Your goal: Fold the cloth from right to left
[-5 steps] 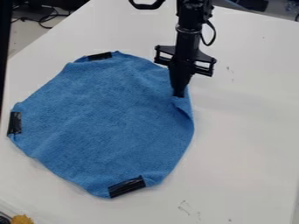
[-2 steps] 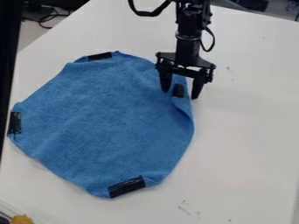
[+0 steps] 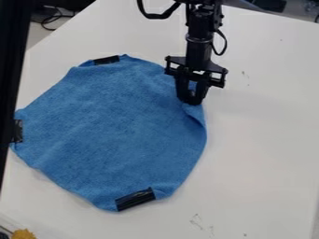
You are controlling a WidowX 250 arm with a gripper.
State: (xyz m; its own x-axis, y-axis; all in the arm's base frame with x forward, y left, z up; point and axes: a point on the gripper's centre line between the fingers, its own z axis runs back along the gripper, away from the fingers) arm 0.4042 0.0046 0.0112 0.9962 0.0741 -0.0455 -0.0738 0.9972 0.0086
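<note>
The jaws [image 3: 191,101] are standing a little apart over the upper-right part of the cloth [image 3: 115,130], one on each side of a black tape patch [image 3: 190,95]; a narrow strip of blue and the patch are showing between them. Whether they are pressing on the tape, I cannot tell. The relation that is counting here: nearly all of the cloth is lying to the left of and below the jaws, with only a thin margin reaching past them on the right. The next move is probably calling for a firm pinch on that taped corner, then a low lift and a carry leftward, towards the tape on the cloth's left side [image 3: 18,131].

The cloth is lying flat on the white counter [image 3: 261,144], nearer the counter's left edge than its right. It is spreading about as broad as it is long, so no clear long axis is showing; its outline is running many-sided, almost round. The weave is looking soft and slightly fuzzy, while the black tape is looking smoother, with wrinkles in the bottom strip [image 3: 135,199]. A shallow crease is running down beside the right edge. The limp fabric may be bunching there, or slipping out if the grip is catching only tape.
</note>
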